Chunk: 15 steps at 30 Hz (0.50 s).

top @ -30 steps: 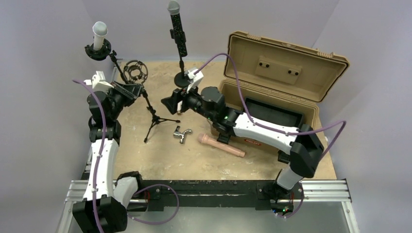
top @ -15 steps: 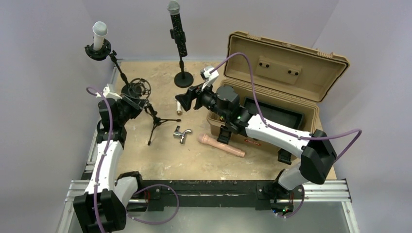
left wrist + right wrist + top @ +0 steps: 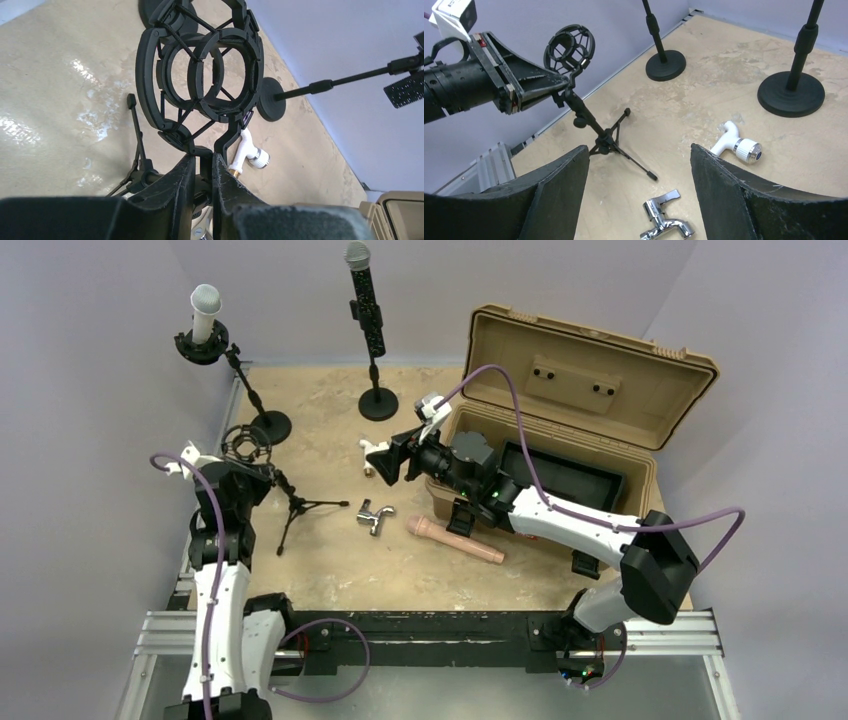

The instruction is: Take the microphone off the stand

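Microphone stand (image 3: 591,123), thin-legged, black ringed cradle (image 3: 145,75) on top, left gripper (image 3: 202,160) clamping its neck, right gripper (image 3: 639,155) spread.

Faucet (image 3: 374,517) left of case (image 3: 600,350) (tripod (image 3: 300,506) further left).

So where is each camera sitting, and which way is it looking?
Top external: high behind the bases, looking down at the table; left arm and right arm show.
Left wrist: on the left arm, looking across the table past its left gripper, shut on the tripod stand.
Right wrist: on the right arm, looking leftward through the open right gripper toward the left gripper.
Shared: both wrist views show the shock mount and white shower head.
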Motion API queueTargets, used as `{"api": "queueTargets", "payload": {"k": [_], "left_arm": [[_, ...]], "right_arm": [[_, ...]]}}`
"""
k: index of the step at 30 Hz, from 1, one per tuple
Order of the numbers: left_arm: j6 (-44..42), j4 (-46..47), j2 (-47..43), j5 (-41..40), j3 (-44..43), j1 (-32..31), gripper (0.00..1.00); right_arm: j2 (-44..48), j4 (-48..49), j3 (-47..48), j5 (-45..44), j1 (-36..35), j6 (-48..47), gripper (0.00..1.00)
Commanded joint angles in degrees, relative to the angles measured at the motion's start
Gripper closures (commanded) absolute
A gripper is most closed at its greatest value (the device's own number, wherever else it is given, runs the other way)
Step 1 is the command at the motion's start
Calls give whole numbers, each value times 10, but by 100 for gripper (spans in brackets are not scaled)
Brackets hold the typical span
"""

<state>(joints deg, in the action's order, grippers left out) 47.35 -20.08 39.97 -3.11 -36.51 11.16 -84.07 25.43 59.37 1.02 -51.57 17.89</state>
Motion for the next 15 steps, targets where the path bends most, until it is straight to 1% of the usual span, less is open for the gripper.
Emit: {"api": "queueTargets", "payload": {"k": [1,4,6,10,13,15], "left_arm": [[-47,-58,27,-69,-12,30,100],[-63,-24,24,-95,-10,46,100],[-60,-3,29,-93,-13,67,100],[-64,39,64,-89,-35,93,100],[-60,52,94,-109,-46,103,100],[-53,70,112,-99,-44,121,100]], "right_arm": [[18,53,-13,10,1,-8,27],[24,55,-23,2,3,-10,28],[31,60,-29,-6,5,-14,28],[35,65,-36,-9,8,-16,27],[35,66,-37,-8,9,-16,27],[34,67,-37,-8,10,-16,27]]}}
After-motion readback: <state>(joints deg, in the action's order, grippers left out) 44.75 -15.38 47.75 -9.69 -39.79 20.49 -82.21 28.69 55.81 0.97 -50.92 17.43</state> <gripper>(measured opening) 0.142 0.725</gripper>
